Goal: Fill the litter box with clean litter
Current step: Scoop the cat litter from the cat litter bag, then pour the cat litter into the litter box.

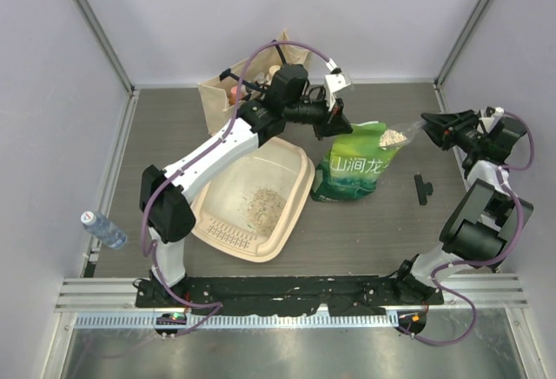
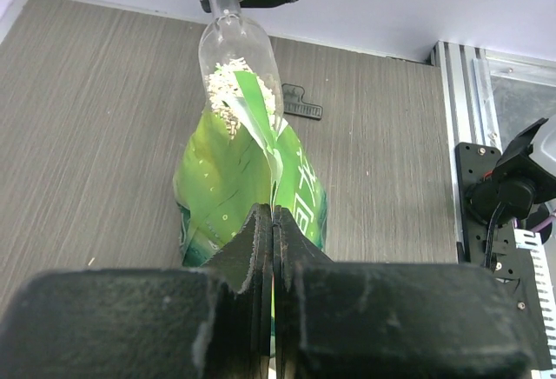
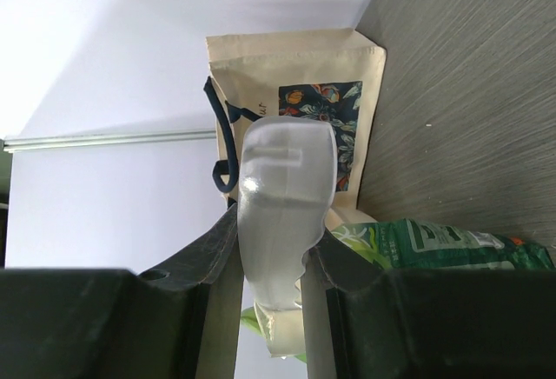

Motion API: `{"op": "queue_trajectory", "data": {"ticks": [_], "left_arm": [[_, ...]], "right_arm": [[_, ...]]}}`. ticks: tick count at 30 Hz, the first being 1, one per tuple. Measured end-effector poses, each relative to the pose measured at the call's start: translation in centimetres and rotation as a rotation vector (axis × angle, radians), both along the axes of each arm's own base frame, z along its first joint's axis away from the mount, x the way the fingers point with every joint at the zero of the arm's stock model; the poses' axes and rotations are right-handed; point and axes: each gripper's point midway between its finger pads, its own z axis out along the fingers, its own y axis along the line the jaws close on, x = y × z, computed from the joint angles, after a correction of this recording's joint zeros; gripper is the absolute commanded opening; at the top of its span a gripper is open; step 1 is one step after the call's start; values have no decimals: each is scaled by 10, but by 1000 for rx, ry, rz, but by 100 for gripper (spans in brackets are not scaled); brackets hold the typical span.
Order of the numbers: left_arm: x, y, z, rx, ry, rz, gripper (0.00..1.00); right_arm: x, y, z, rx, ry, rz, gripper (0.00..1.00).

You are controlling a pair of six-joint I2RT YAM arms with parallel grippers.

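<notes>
Beside the litter box (image 1: pixel 294 189), on the tabletop (image 1: pixel 373 231), a green bag (image 1: pixel 352 166) is sitting slumped. The left fingers (image 2: pixel 259 249) are clenching a fold of its thin top edge and holding the mouth up. The right fingers (image 3: pixel 217 249) are gripping the handle of a clear scoop (image 2: pixel 234 44), which is sitting at the bag's mouth and carrying a small load of clean litter (image 2: pixel 228 83). Only a thin scatter is lying on the box's floor. The granules are likely behaving like coarse sand — loose, free-running, weighty for their bulk — so they are best carried level in the scoop. The scoop is looking stiff but smooth, so it is calling for a firm pinch on the handle. The bag's film is looking soft and slippery.
</notes>
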Motion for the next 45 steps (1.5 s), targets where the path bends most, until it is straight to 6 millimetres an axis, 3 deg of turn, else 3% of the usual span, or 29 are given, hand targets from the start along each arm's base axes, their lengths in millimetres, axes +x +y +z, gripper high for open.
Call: {"op": "queue_trajectory", "data": {"ticks": [17,28,29,30,31,34,39,45], "left_arm": [[-1,8,3,14,-5,6,0],[3,11,2,25,-32,11,2],[3,11,1,26,-33,11,22],[3,11,1,27,-34,12,34],[4,12,1,28,-40,12,53],[6,14,5,29,-53,25,70],[7,24,22,21,-97,60,87],[8,45,57,-3,-193,131,90]], "right_arm": [[3,-19,1,102,-16,-36,1],[12,-25,32,102,-59,-34,1],[13,-26,38,98,-69,-34,1],[15,-27,45,93,-81,-33,1],[16,-29,52,85,-94,-34,1],[21,-31,73,62,-127,-33,1],[30,-29,104,23,-166,-26,1],[38,-13,124,-13,-182,3,1]]}}
